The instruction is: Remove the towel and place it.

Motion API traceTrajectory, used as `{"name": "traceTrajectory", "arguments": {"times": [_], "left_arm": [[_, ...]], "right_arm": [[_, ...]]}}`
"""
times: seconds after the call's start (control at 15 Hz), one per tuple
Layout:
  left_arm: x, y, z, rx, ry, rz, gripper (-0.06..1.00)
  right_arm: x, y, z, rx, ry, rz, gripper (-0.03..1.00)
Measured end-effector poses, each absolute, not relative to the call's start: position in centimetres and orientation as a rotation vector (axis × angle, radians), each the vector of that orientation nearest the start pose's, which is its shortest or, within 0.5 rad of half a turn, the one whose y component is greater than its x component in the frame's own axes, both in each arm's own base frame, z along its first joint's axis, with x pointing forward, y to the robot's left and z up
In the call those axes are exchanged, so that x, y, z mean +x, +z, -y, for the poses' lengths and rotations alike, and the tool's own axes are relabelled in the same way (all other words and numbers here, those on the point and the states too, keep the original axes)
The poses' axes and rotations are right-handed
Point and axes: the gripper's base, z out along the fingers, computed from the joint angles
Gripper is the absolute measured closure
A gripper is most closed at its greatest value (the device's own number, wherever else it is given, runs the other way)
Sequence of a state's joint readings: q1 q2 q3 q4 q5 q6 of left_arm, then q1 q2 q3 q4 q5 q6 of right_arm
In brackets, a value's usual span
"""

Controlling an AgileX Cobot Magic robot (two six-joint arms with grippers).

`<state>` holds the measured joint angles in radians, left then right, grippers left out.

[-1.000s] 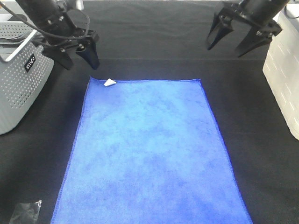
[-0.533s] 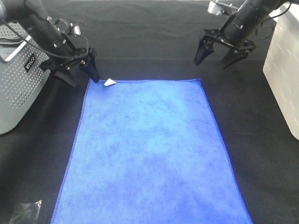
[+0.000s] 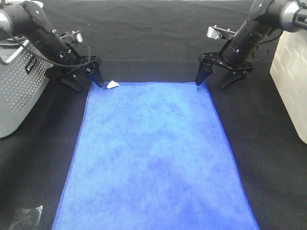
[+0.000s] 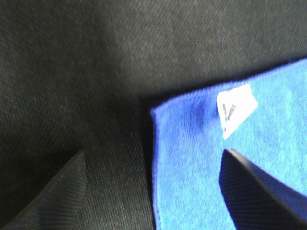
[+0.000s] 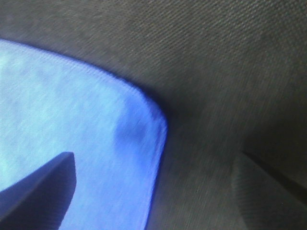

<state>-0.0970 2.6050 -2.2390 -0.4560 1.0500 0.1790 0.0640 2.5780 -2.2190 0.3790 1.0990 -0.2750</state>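
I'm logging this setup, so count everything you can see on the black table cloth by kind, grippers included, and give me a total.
Blue towel: 1
Grey perforated basket: 1
White container: 1
Clear plastic scrap: 1
Grippers: 2 (left gripper, right gripper)
Total: 6

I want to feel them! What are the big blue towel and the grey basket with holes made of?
The big blue rectangular towel looks like soft microfibre cloth: matte, with a mottled fuzzy nap and stitched edges. The grey perforated basket seems to be moulded plastic: smooth, stiff walls with even rows of holes.
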Motion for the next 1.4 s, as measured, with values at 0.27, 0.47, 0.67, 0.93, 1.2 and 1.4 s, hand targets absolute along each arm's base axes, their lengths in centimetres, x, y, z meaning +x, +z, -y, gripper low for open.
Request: {"name": "traceTrajectory", "arguments": {"times": [0.27,0.47,0.67,0.93,1.2,1.4], "left_arm": [[52.9,10.2,8.6,0.113,-0.616,-2.818,0.23],[53.0,10.0,8.4,0.103,-0.633,-2.821,0.23],[52.8,10.0,9.0,0.138,-0.617,-2.829,0.23],[52.2,10.0,12.9,0.24,-0.622,-2.814,0.23],[52.0,10.1,14.0,0.268,-0.627,-2.81,0.23],[52.0,10.1,14.2,0.271,-0.627,-2.809,0.23]], "right_arm": [[52.5,10.3,-6.4,-0.286,0.492,-2.856,0.14],[52.5,10.3,-6.4,-0.298,0.489,-2.853,0.15],[52.5,10.3,-6.5,-0.3,0.489,-2.852,0.16],[52.4,10.1,-9.1,-0.366,0.488,-2.828,0.17],[52.2,10.1,-11.1,-0.405,0.5,-2.803,0.19],[52.1,10.1,-12.1,-0.427,0.498,-2.788,0.21]]}}
